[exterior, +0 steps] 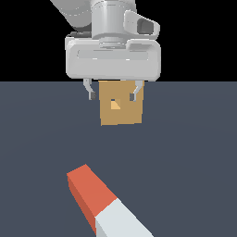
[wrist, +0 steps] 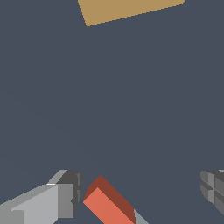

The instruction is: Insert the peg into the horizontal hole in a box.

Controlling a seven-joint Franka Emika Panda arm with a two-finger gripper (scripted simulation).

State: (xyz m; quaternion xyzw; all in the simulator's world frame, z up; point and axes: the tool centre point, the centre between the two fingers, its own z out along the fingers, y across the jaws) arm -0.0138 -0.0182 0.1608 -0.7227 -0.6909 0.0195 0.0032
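The peg (exterior: 102, 203) lies flat on the dark floor in the near part of the exterior view, its red-orange half pointing away toward the box and its white half running off the frame's lower edge. The tan box (exterior: 121, 103) stands farther back, and its small square hole (exterior: 115, 104) with a lighter orange inside faces the camera. My gripper (exterior: 112, 96) hangs open and empty in the air, its fingers spread in front of the box's upper part. In the wrist view the peg's red end (wrist: 109, 203) shows between the open fingers (wrist: 65, 197), and the box's edge (wrist: 127, 9) shows too.
A flat dark grey floor (exterior: 185, 152) lies under everything. Black background stands behind it.
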